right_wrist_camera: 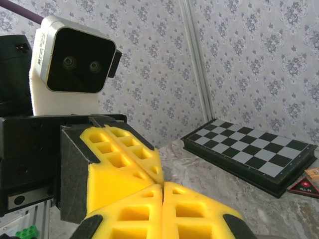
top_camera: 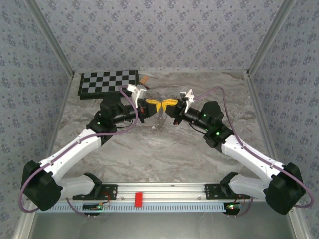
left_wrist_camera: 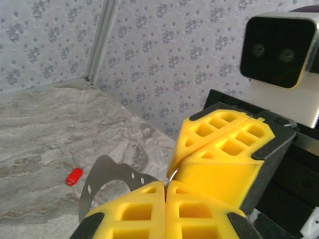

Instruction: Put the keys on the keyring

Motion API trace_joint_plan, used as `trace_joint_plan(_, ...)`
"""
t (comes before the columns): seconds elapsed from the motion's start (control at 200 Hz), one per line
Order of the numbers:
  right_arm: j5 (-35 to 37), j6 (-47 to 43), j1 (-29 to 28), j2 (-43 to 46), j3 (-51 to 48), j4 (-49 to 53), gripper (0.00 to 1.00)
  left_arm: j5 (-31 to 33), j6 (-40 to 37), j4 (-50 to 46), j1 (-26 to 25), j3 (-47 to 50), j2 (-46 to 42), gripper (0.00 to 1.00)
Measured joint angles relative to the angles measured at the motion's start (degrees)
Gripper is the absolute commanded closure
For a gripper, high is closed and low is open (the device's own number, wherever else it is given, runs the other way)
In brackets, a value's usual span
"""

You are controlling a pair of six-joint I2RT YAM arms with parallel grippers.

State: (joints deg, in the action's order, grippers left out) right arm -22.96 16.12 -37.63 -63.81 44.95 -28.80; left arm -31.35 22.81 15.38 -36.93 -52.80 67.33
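My left gripper (top_camera: 156, 105) and right gripper (top_camera: 165, 104) meet tip to tip above the table's middle. Both are shut on the keyring. In the left wrist view a thin silvery wire (left_wrist_camera: 172, 175) runs from the closed seam of my left gripper (left_wrist_camera: 165, 186) into the seam of the right gripper (left_wrist_camera: 178, 163). A flat grey loop with small holes (left_wrist_camera: 97, 180) hangs below it, and it shows faintly under the tips as the keyring (top_camera: 159, 122). The red key (left_wrist_camera: 75, 176) lies alone on the marble table, apart from both grippers. In the right wrist view the right gripper (right_wrist_camera: 163, 188) touches the left fingers (right_wrist_camera: 124, 159).
A chessboard (top_camera: 108, 82) lies at the back left, also seen as the chessboard (right_wrist_camera: 249, 149). An orange-brown rectangular piece (right_wrist_camera: 304, 186) sits beside it. A red rectangular block (top_camera: 138, 198) rests on the front rail. Patterned walls close in the table on three sides.
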Motion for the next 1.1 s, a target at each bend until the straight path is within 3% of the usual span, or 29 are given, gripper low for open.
trace_joint_plan(0.26,0.61,-0.02,-0.02,-0.07,0.00,0.81,1.00,5.33,-2.82,-1.97,-2.03,-0.22,-0.37,0.97)
trace_joint_plan(0.42,0.61,-0.04,-0.02,-0.11,0.02,0.81,1.00,5.49,-3.30,-2.21,-2.10,-0.42,-0.37,0.90)
trace_joint_plan(0.585,0.13,-0.02,-0.28,-0.15,0.35,0.79,1.00,5.33,-3.28,-1.95,-2.12,-0.42,-0.37,0.89)
trace_joint_plan(0.735,-0.26,-0.02,-0.28,-0.15,0.37,0.76,1.00,5.01,-3.26,-1.95,-2.10,-0.42,-0.33,0.91)
trace_joint_plan(0.795,-0.24,-0.02,-0.28,-0.15,0.37,0.76,1.00,4.87,-3.26,-1.95,-2.10,-0.42,-0.20,1.00)
trace_joint_plan(1.099,1.09,-0.04,-0.28,-0.15,0.50,1.33,0.97,4.87,-2.62,-1.90,-2.08,-0.42,-0.09,1.00)
